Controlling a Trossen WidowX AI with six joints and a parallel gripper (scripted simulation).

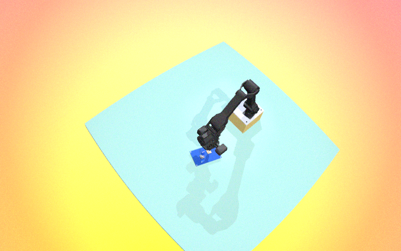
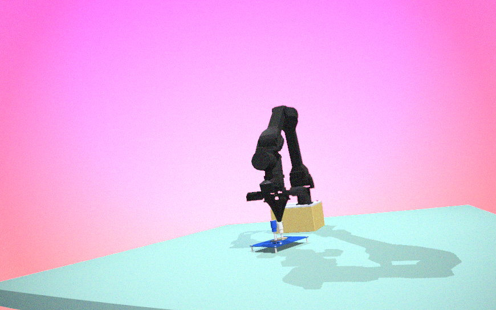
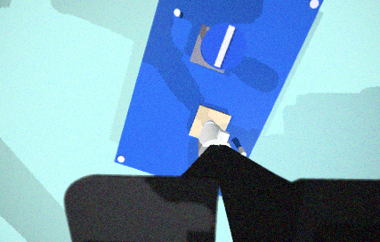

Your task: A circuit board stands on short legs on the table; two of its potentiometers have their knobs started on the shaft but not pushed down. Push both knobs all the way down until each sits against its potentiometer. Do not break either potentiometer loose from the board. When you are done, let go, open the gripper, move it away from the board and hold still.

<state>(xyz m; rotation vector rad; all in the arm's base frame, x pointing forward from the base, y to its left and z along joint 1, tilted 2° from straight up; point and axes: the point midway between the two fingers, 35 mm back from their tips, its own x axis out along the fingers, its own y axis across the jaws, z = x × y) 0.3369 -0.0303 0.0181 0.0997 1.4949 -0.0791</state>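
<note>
The blue circuit board (image 1: pixel 214 155) (image 2: pixel 297 240) (image 3: pixel 246 107) stands on short legs. A white knob (image 2: pixel 280 227) (image 3: pixel 209 133) stands over the tan potentiometer (image 1: pixel 208 152) (image 3: pixel 196 129), with bare shaft showing below it in the exterior view. A blue knob (image 2: pixel 273 225) (image 3: pixel 211 44) with a white line stands over the grey potentiometer (image 1: pixel 202 157) (image 3: pixel 195 56), also with shaft showing below. My gripper (image 2: pixel 279 220) (image 3: pixel 217 153) is shut and empty, pointing down. Its tips are right at the top of the white knob and hide part of it in the wrist view; whether they touch cannot be told.
The blue knob stands away from the fingertips. A small dark part (image 3: pixel 236 143) is on the board near the white knob. The arm's base stands on a tan box (image 1: pixel 243 124) (image 2: pixel 300 219) with a white top. The pale table (image 1: pixel 133 124) (image 2: pixel 126 269) carries the arm's shadows.
</note>
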